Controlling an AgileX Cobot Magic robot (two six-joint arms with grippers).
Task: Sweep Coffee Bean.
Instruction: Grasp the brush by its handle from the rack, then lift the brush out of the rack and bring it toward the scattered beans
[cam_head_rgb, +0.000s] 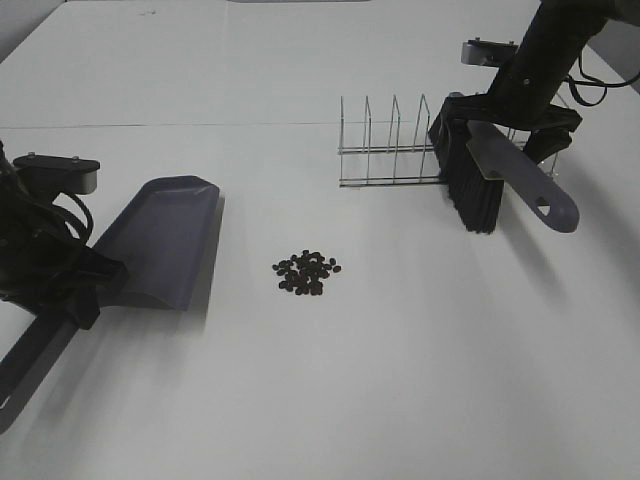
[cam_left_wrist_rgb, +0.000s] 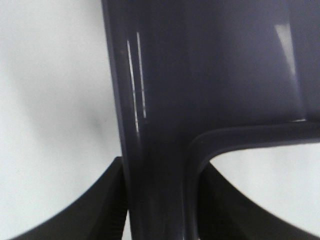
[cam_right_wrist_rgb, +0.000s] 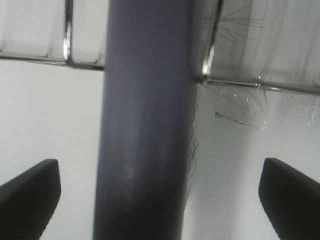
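Dustpan (cam_head_rgb: 165, 240) sits clamped in the left hand (cam_left_wrist_rgb: 162, 200); the right hand (cam_right_wrist_rgb: 160, 195) gapes wide around the brush (cam_head_rgb: 478, 185).

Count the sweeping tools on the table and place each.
2. The dustpan lies left of the coffee bean cluster, its handle in the left gripper; the brush sits at the wire rack's right end.

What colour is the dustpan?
The dustpan is dark slate grey, clearest in the exterior high view.
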